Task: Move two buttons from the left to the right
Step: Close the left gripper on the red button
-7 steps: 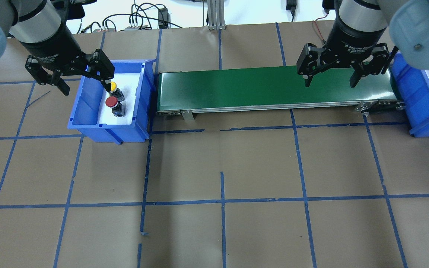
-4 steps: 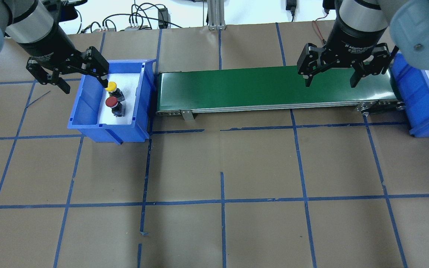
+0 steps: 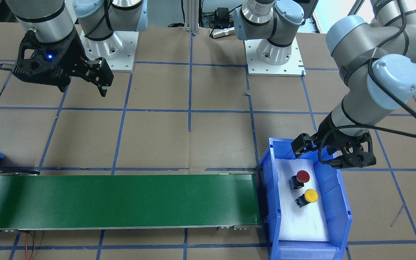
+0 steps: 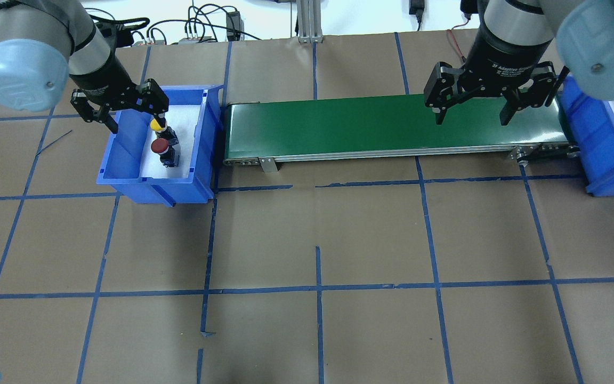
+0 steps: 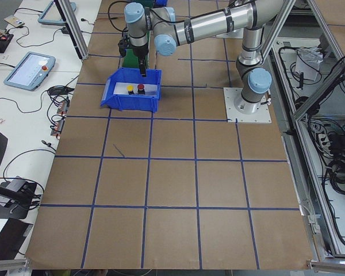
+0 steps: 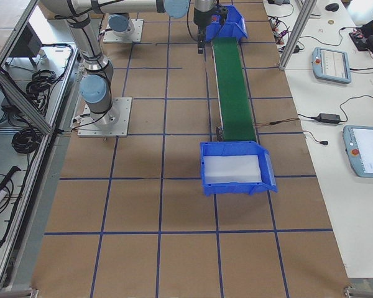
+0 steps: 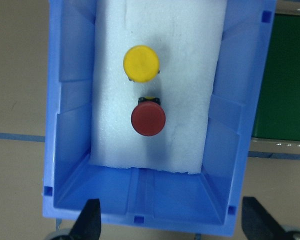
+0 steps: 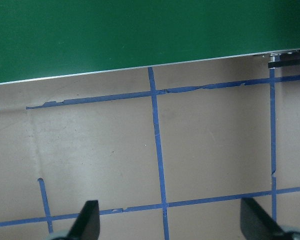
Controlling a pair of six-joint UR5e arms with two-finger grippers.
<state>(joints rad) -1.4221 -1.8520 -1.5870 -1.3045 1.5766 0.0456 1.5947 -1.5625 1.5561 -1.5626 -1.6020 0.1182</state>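
The left gripper (image 4: 136, 122) had dropped lower and swung in over the blue bin (image 4: 120, 160) since a second before; the right gripper (image 4: 472, 120) had not moved. The left fingers (image 7: 90, 222) were spread wide and held nothing, hanging above one end wall of the bin. Both buttons stood on the white foam pad (image 7: 190, 60) near its middle, one behind the other along the bin's length. In the wrist view the red button (image 7: 148, 119) lay nearer the fingertips and the yellow button (image 7: 141, 63) just beyond it, neither touched. The right gripper hung spread and empty over the bare table beside the green conveyor belt (image 4: 339, 125).
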